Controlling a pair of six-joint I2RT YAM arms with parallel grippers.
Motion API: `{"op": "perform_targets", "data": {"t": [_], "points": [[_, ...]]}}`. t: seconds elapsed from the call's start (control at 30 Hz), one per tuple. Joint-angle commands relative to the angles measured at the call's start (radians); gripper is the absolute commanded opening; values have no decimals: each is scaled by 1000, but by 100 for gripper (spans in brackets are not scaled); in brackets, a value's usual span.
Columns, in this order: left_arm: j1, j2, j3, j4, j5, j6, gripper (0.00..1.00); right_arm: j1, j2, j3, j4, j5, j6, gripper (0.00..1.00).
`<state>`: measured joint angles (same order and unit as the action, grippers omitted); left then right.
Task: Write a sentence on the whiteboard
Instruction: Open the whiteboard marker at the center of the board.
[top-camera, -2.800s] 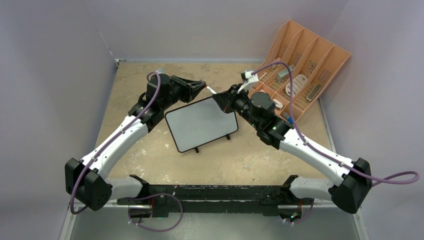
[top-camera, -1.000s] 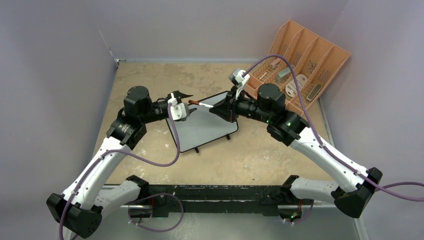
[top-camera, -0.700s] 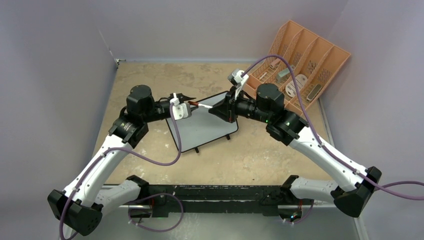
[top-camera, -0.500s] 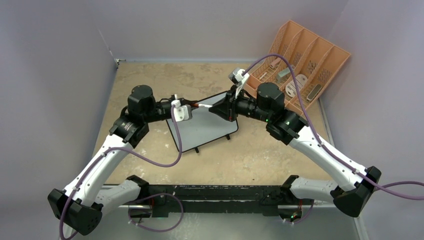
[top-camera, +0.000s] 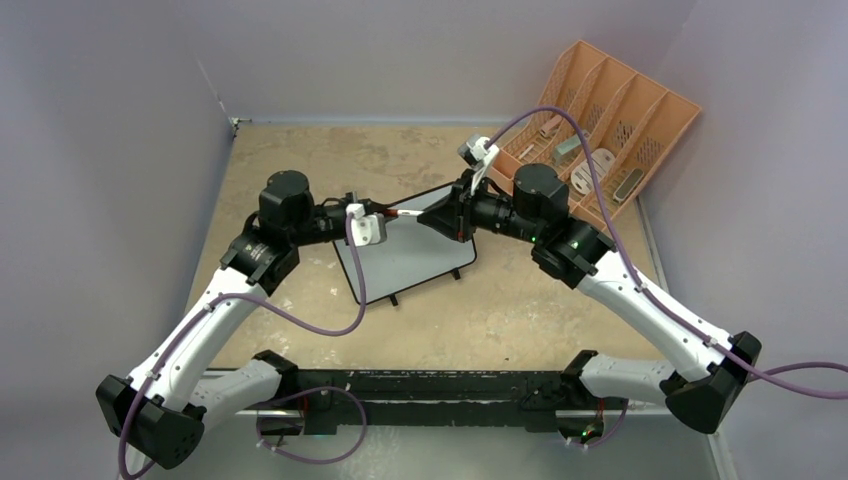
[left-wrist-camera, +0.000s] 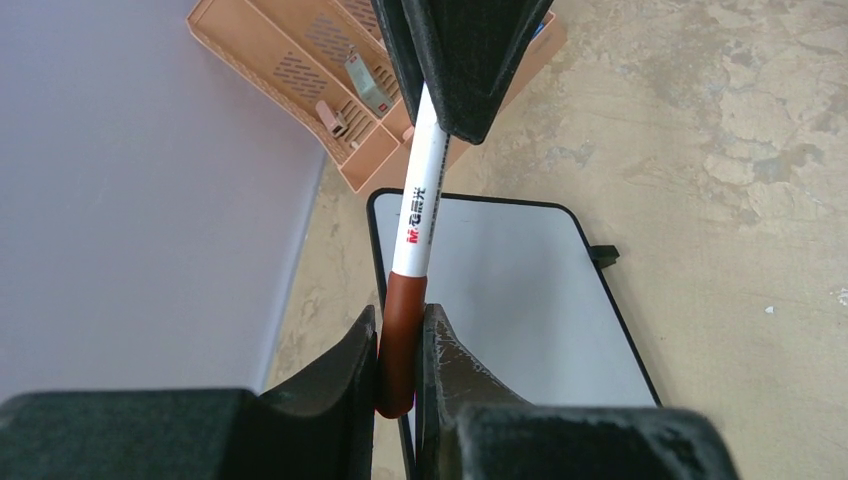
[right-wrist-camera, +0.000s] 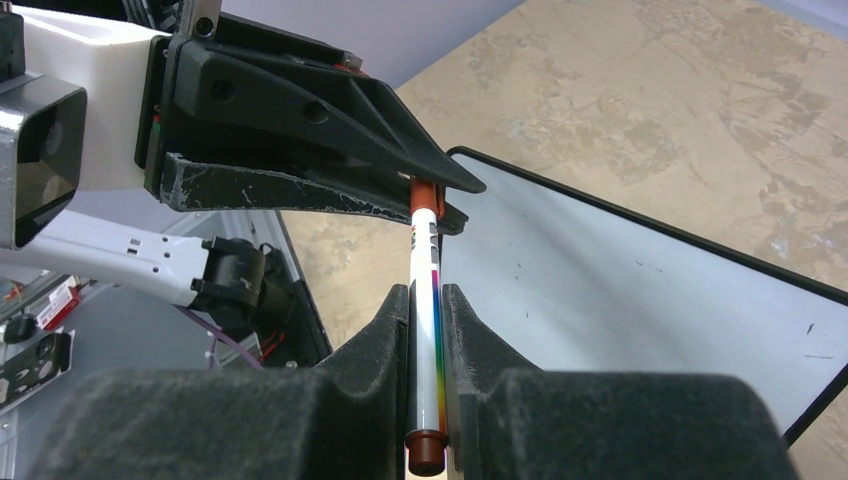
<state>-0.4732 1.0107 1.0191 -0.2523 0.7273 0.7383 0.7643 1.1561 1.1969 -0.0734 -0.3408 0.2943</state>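
Step in hand: uncapping marker (left-wrist-camera: 420, 200). Left gripper (left-wrist-camera: 400, 322) clamped on brown cap (left-wrist-camera: 402, 295); right gripper (right-wrist-camera: 427, 296) clamped on white barrel. Marker held in air above whiteboard (top-camera: 410, 255), which lies on table (top-camera: 300, 160), no writing visible. Next move: open right gripper, then regrip marker.

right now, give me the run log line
left gripper: shut on marker cap | right gripper: shut on marker | whiteboard: no sentence yet
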Motion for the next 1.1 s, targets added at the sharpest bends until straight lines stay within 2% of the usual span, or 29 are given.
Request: {"op": "perform_targets", "data": {"t": [0.0, 0.57, 0.73, 0.9, 1.07], "points": [[-20, -10, 49, 44, 10, 28, 0, 5, 22, 56, 20, -43, 8, 9], [-82, -17, 98, -93, -120, 199, 0, 5, 81, 143, -158, -87, -47, 38], [-94, -23, 90, -129, -166, 230, 0, 5, 66, 163, -188, -87, -55, 50], [-104, -28, 85, -159, -194, 248, 0, 4, 56, 181, -209, -72, -51, 54], [-113, -37, 87, -169, -192, 250, 0, 5, 57, 183, -225, -57, -53, 53]]}}
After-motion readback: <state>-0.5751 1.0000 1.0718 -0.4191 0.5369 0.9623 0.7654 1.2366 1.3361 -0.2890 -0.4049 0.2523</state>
